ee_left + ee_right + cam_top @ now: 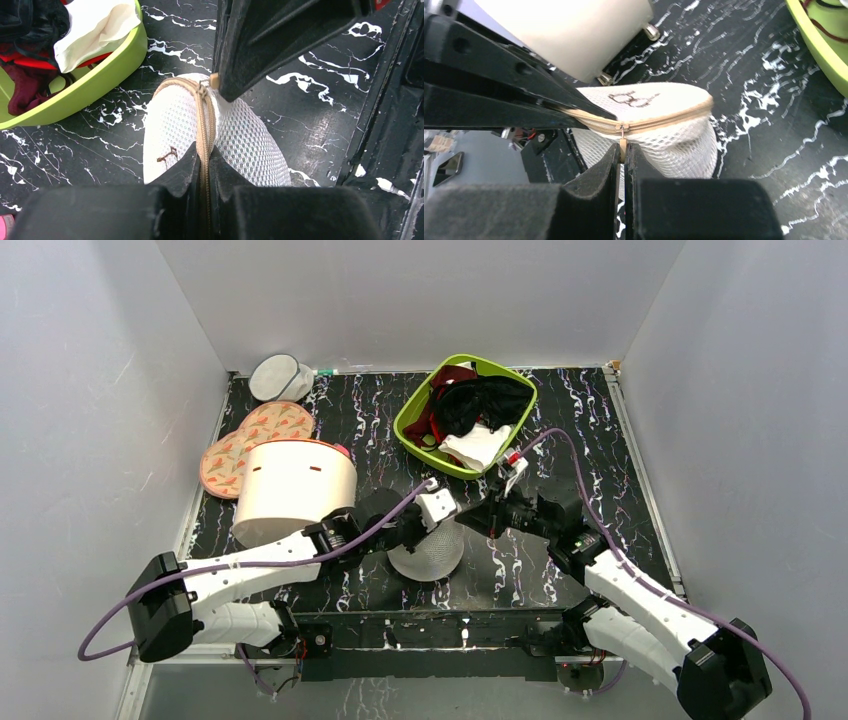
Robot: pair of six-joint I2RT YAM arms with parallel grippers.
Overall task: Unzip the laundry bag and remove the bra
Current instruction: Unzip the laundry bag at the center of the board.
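The laundry bag (428, 558) is an off-white mesh dome with a tan zip round its rim, lying at the table's near middle between both arms. In the left wrist view my left gripper (202, 156) is shut on the tan zip band of the laundry bag (245, 142). My right gripper (622, 150) is shut on the zip's small tan pull tab (623, 143), just under the slider. The zip (659, 117) runs closed along the rim. From above, the left gripper (452, 526) and right gripper (472, 519) meet over the bag. The bra is hidden.
A green basket (412, 408) at the back middle holds a black garment (480, 403), dark red cloth and white cloth. A large cream cylinder (295, 485) lies left of the bag. A peach patterned piece (250, 440) and a greyer mesh pouch (275, 377) sit at back left.
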